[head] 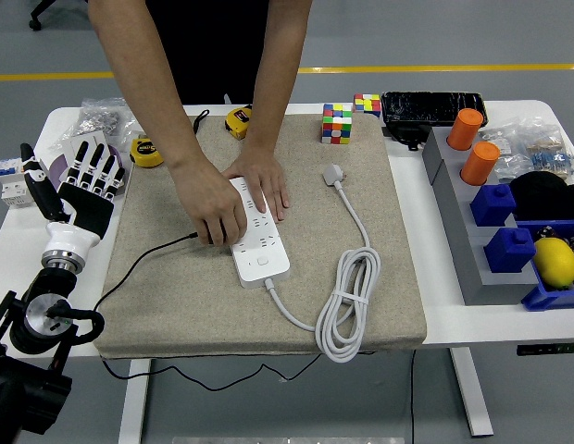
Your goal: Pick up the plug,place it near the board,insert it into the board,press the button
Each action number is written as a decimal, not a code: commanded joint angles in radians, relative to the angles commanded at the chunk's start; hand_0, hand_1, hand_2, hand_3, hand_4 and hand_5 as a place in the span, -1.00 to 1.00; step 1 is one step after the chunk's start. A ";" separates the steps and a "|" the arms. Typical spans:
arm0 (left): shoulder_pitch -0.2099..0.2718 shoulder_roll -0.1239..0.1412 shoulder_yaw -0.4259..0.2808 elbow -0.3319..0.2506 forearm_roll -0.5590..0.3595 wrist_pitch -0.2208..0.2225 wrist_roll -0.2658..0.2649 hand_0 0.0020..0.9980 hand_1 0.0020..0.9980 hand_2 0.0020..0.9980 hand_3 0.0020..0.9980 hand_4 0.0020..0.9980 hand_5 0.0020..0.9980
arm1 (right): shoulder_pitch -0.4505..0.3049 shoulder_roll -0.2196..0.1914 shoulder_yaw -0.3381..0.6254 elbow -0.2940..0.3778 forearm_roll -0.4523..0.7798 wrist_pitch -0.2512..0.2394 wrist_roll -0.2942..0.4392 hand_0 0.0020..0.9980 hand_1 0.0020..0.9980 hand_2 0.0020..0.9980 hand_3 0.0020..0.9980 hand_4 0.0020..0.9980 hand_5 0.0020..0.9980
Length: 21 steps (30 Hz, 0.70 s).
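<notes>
Risk of collision first: robot's left hand [88,176] upright at the left edge of the beige mat [380,277], fingers spread and holding nothing, well apart from the power strip [259,242]. Any reach toward the strip now likely to meet the person's hand [213,208], laid right over the strip's left side where the black cord [139,264] ends. Black plug itself hidden under that hand; cannot tell whether seated in a socket, half in, or lying beside the strip. Other person's hand [266,180] flat on the strip's far end, pinning it.

Second hazard: the cord slack across the mat between robot and strip, easy to snag with fingers or wrist, which would drag the plug askew or out. Third: pressing the button [262,261] with the plug only part seated, or nudging the strip off line once the pinning hand lifts.

Long axis of the strip running from far to near, near end swung slightly right, white cable [347,310] leaving that near end toward a coil. Sockets facing up. Heading of the plug not readable; cord leaving it toward the lower left.
</notes>
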<state>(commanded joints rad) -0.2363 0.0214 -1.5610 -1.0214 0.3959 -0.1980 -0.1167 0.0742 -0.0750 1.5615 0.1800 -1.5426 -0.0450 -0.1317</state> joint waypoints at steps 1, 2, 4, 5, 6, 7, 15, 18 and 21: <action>0.000 0.001 -0.001 0.000 0.000 -0.001 0.000 0.97 0.95 0.84 0.89 1.00 1.00 | 0.001 0.001 -0.001 0.000 0.002 0.000 0.000 0.65 0.44 0.44 0.53 1.00 0.99; 0.000 0.001 -0.001 0.000 0.001 -0.001 0.001 0.97 0.95 0.84 0.89 1.00 1.00 | 0.002 0.001 -0.003 0.000 0.003 -0.001 0.001 0.65 0.44 0.44 0.53 1.00 0.99; 0.002 0.001 -0.001 0.001 0.003 -0.001 0.002 0.97 0.94 0.83 0.88 1.00 1.00 | 0.004 0.001 -0.009 0.000 0.011 -0.002 0.003 0.65 0.44 0.44 0.52 1.00 0.98; 0.003 0.002 -0.001 0.001 0.004 -0.001 0.002 0.97 0.94 0.83 0.88 1.00 1.00 | 0.005 0.001 -0.011 0.000 0.013 -0.002 0.004 0.65 0.44 0.44 0.52 1.00 0.98; 0.003 0.001 -0.002 0.001 0.006 -0.001 0.002 0.97 0.94 0.83 0.88 1.00 1.00 | 0.007 0.000 -0.012 0.000 0.015 -0.002 0.004 0.65 0.44 0.44 0.52 1.00 0.98; 0.002 -0.001 -0.003 0.001 0.009 0.000 0.002 0.97 0.94 0.83 0.88 1.00 1.00 | 0.007 0.000 -0.011 0.000 0.013 -0.002 0.004 0.65 0.44 0.44 0.52 1.00 0.98; -0.005 0.001 -0.001 0.003 0.022 0.001 0.003 0.96 0.94 0.82 0.86 1.00 1.00 | 0.004 -0.001 0.004 0.000 0.001 -0.001 0.000 0.65 0.44 0.44 0.53 1.00 0.99; -0.005 0.002 0.000 0.002 0.032 0.003 0.003 0.96 0.94 0.82 0.86 1.00 1.00 | 0.003 0.000 0.004 0.000 0.001 -0.001 0.000 0.65 0.44 0.44 0.53 1.00 0.99; -0.005 0.004 0.001 0.000 0.077 0.018 -0.001 0.94 0.91 0.78 0.82 1.00 1.00 | 0.004 0.000 0.002 0.000 0.003 0.000 0.001 0.65 0.45 0.44 0.52 1.00 0.99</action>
<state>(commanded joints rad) -0.2412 0.0250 -1.5603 -1.0210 0.4731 -0.1799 -0.1177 0.0780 -0.0748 1.5633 0.1800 -1.5401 -0.0455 -0.1303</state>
